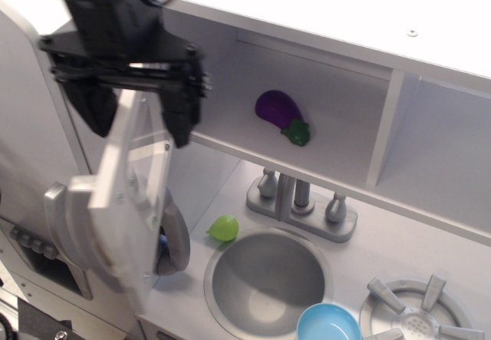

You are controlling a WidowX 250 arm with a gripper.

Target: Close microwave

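The microwave is the wide pale-grey compartment under the top shelf. A purple eggplant lies inside it. Its door, with a clear window and a long silver handle, hangs open at the left and looks motion-blurred. My black gripper is open at the door's top edge. One finger is on the door's outer side and the other finger is on its inner side, toward the compartment.
A green fruit lies beside the round sink. The faucet stands behind the sink. A blue cup and a burner are at the front right. A doorless cubby is right of the microwave. A curved silver handle sits behind the door.
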